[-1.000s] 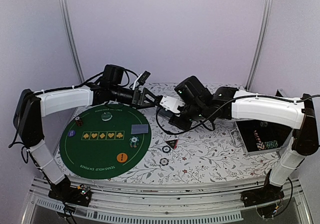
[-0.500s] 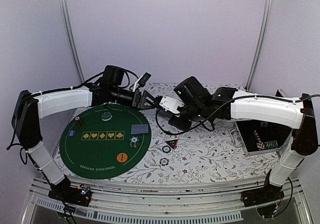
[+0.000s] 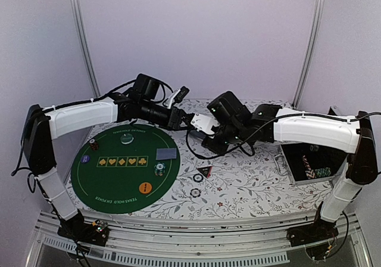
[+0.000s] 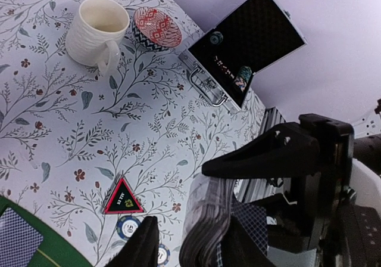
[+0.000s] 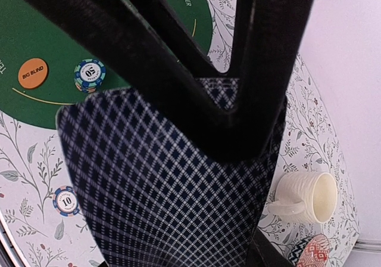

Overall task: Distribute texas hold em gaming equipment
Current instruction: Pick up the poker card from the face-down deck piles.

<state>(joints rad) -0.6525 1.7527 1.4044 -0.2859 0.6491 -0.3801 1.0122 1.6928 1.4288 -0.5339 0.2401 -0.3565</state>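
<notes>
right gripper (image 3: 200, 124) clamping card deck (image 5: 149, 183), left gripper (image 4: 193, 246) astride it — hold unclear, deck half-hidden

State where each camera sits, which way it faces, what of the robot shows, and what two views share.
Top external: high behind the robot, facing down on the green mat; left arm and right arm show.
Left wrist: on the left arm, facing the floral table and mug; left fingers show at bottom.
Right wrist: on the right arm, facing down past right fingers and cards to the mat.
Both wrist views share mug and cards.
</notes>
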